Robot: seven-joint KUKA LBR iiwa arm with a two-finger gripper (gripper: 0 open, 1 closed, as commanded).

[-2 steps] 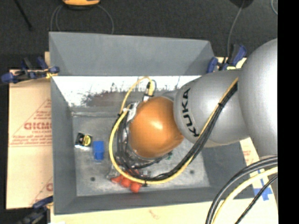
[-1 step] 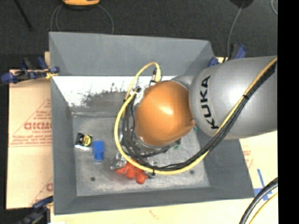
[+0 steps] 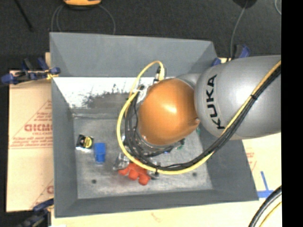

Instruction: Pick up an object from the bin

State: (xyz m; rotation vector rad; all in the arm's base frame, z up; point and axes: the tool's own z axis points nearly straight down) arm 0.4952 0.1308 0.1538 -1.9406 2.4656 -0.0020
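My gripper [image 3: 124, 163] is low over the front middle of the bin floor, and the arm's orange cover hides most of it. A red-orange lumpy thing [image 3: 134, 173] lies right beneath it and sticks out toward the bin's front wall. I cannot tell whether the gripper touches it. A small blue block [image 3: 100, 152] stands a short way to the left. Further left lies a small yellow and black tape measure [image 3: 85, 142].
The arm and its orange cover reach in from the right and hide the middle and right of the bin floor. A yellow cable loops round the cover. The bin's sloping walls rise close behind the red-orange thing at the front.
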